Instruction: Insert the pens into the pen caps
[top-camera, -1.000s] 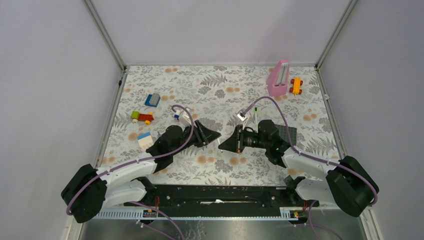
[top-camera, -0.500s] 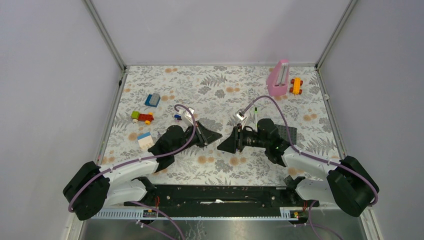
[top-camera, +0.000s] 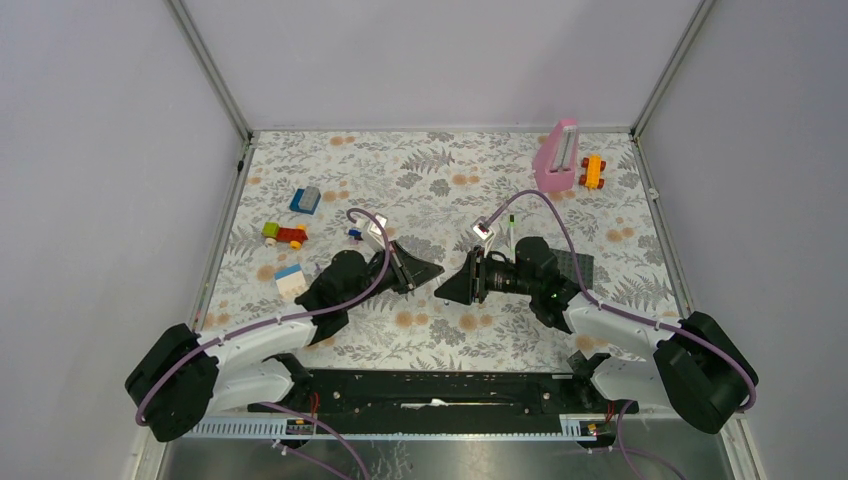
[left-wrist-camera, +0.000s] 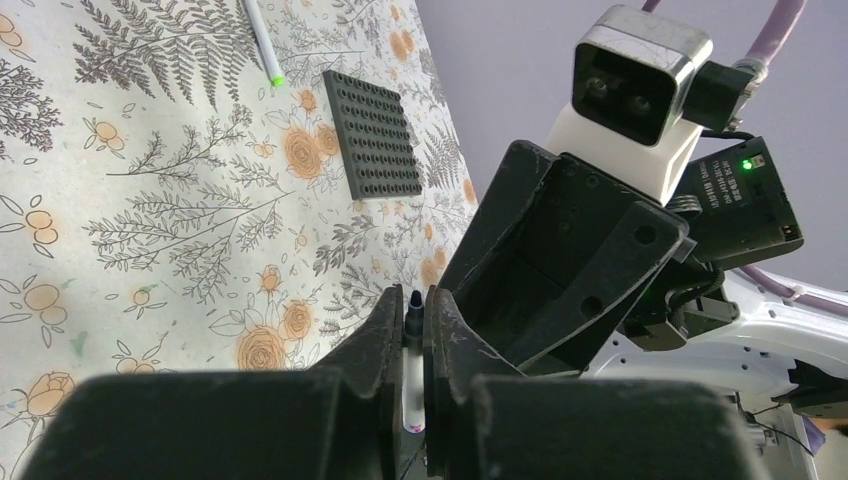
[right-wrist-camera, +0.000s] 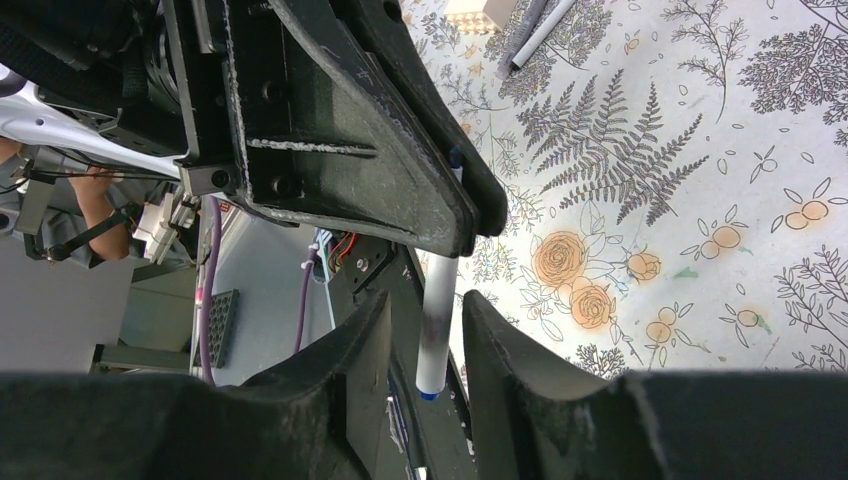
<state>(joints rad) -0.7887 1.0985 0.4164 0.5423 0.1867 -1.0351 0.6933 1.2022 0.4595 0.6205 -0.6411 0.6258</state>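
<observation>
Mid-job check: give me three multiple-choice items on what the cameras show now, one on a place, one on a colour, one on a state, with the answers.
1. Where is the dark grey studded plate?
A. beside the right arm
B. at the far left corner
C. on top of the pink block

2. What colour is the tip of the loose thin white pen lying on the floral cloth?
A. red
B. green
C. orange

3. How is the left gripper?
A. open and empty
B. shut on a toy brick
C. shut on a thin white-barrelled pen

Answers:
1. A, since the top view shows the plate partly hidden by that arm.
2. B, since the left wrist view shows a bright green tip.
3. C, since its fingers pinch the barrel and the pen's dark tip pokes out between them.
</observation>
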